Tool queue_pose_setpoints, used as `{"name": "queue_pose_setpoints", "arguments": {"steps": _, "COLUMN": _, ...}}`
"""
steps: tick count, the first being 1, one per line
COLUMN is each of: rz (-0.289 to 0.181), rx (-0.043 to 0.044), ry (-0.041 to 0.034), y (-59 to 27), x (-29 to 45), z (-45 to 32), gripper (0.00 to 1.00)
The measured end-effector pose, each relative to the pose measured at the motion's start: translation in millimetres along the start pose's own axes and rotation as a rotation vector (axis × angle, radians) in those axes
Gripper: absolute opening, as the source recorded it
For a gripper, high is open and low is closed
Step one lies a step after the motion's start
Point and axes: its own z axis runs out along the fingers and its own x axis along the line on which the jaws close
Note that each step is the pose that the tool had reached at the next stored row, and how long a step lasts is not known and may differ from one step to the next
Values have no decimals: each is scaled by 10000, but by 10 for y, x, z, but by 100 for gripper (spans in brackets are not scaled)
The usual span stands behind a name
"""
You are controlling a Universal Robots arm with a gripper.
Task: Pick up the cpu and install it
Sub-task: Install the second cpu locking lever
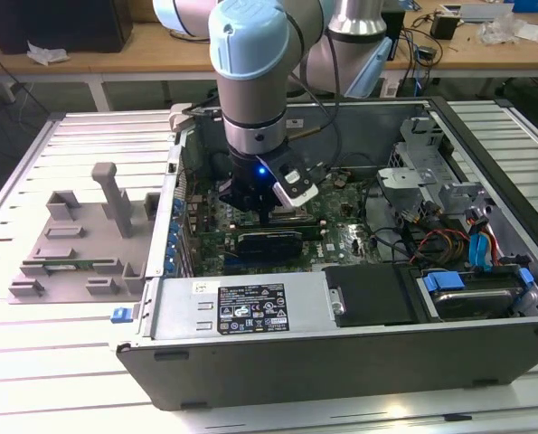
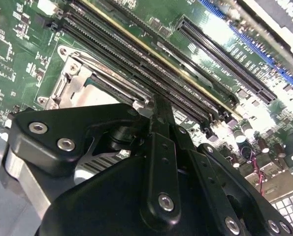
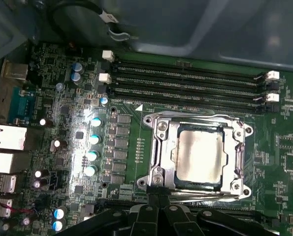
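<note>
Ribbed white metal forms the table (image 1: pixel 61 362), carrying an open grey computer case (image 1: pixel 341 348) with a green motherboard (image 3: pixel 62 142) inside. In the first wrist view, the cpu (image 3: pixel 200 156), a flat square chip with a shiny silver top, already lies inside the metal-framed socket (image 3: pixel 158 142), just beside the black memory slots (image 3: pixel 185 81). The black tool (image 3: pixel 161 199) sits at the socket's near edge, its fingers drawn together and gripping nothing visible. Placement looks done; judging by this, the work concerns securing the frame, which calls for careful, light pressure.
</note>
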Motion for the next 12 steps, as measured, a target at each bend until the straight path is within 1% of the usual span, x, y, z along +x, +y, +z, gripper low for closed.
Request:
{"name": "queue_pose_setpoints", "arguments": {"steps": 3, "rz": -7, "rx": -52, "ry": -13, "y": -30, "x": 13, "z": -5, "gripper": 11}}
{"name": "queue_pose_setpoints", "arguments": {"steps": 8, "rz": -13, "rx": -62, "ry": -13, "y": -74, "x": 21, "z": -11, "gripper": 11}}
{"name": "queue_pose_setpoints", "arguments": {"steps": 12, "rz": -17, "rx": -66, "ry": -13, "y": -85, "x": 22, "z": -13, "gripper": 11}}
